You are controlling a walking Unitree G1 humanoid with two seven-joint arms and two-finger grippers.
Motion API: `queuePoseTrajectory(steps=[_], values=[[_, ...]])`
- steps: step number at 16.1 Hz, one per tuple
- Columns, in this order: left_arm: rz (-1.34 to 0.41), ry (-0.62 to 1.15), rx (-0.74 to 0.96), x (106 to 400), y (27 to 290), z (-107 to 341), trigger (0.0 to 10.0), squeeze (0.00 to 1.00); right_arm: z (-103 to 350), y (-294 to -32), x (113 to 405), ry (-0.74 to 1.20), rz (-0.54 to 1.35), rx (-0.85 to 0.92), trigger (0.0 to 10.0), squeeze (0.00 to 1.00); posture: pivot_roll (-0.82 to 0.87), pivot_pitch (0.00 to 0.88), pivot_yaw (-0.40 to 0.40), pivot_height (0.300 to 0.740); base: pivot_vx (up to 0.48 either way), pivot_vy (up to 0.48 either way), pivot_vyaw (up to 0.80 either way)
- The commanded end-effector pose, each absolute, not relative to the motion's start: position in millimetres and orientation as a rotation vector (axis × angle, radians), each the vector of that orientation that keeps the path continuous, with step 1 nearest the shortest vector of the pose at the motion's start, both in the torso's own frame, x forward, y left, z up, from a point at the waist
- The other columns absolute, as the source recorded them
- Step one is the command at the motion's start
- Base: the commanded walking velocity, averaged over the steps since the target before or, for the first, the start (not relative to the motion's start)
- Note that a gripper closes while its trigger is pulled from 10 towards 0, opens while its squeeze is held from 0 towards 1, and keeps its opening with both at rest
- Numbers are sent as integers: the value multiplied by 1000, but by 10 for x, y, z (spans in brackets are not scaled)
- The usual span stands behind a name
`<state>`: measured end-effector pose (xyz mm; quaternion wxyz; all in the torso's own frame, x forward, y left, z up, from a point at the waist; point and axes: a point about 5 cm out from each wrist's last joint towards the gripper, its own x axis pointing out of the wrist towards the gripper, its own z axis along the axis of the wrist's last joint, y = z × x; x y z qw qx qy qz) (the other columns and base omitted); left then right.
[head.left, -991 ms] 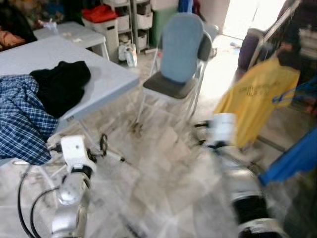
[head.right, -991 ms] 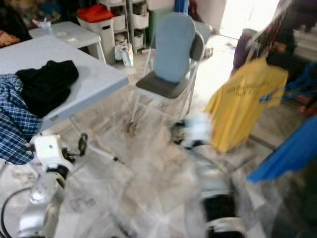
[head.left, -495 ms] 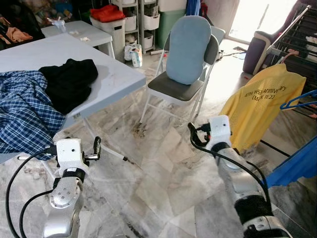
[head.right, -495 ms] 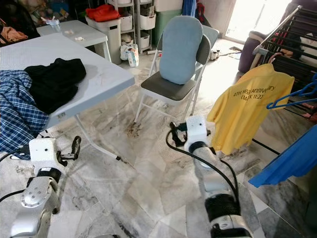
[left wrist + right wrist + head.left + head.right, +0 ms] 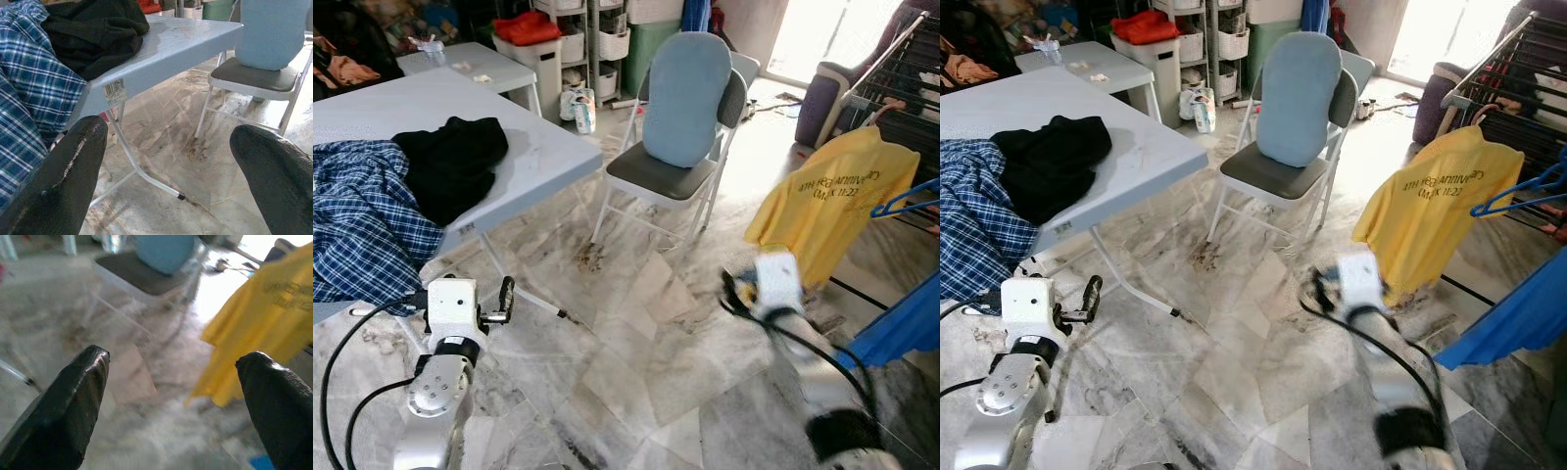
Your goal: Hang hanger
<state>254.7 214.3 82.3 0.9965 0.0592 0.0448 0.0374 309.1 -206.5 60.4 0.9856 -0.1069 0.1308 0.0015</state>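
A yellow T-shirt [image 5: 822, 211] hangs on a hanger from the drying rack [image 5: 901, 49] at the right. A bare blue hanger [image 5: 906, 199] hangs beside it, above a blue garment [image 5: 901, 328]. My right gripper [image 5: 732, 292] is at about table-top height just left of the yellow shirt, blurred by motion. In the right wrist view it [image 5: 171, 367] is open and holds nothing, with the yellow shirt [image 5: 264, 318] ahead. My left gripper [image 5: 504, 297] is at about table-top height by the table. The left wrist view shows it [image 5: 168, 142] open and holding nothing.
A grey folding table [image 5: 548, 147] at the left carries a plaid shirt [image 5: 362, 225] and a black garment [image 5: 450, 162]. A folding chair with a blue cushion [image 5: 680, 108] stands in the middle. Storage shelves [image 5: 597, 39] line the back. Marble floor [image 5: 636, 362] lies between the arms.
My right arm has swung down and to the right, closer to the yellow shirt, and is now blurred. The left arm has barely moved.
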Motion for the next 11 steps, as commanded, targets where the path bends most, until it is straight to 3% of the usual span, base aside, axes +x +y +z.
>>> queuePoseTrajectory(steps=[1,3,6,8,10,11], values=[[65,88,130,2543,2146,847,10000,0,675,-2162,3100,232,-25,-225,10000,0,14,0,-1,740,0,0,0],[46,100,119,2529,2104,817,10000,0,702,-2221,3087,224,-41,-222,10000,0,10,0,2,740,0,0,0],[36,99,119,2525,2076,805,10000,0,863,-2042,3202,146,-29,-161,10000,0,9,0,4,740,0,0,0],[52,91,120,2527,2105,829,10000,0,1054,-1760,3362,68,-20,-27,10000,0,23,0,-1,740,0,0,0],[56,89,120,2522,2096,829,10000,0,1104,-1531,3386,23,61,-21,10000,0,27,0,-6,740,0,0,0],[56,89,120,2514,2081,826,10000,0,1040,-1479,3362,37,79,-47,10000,0,38,0,-14,740,0,0,800]])
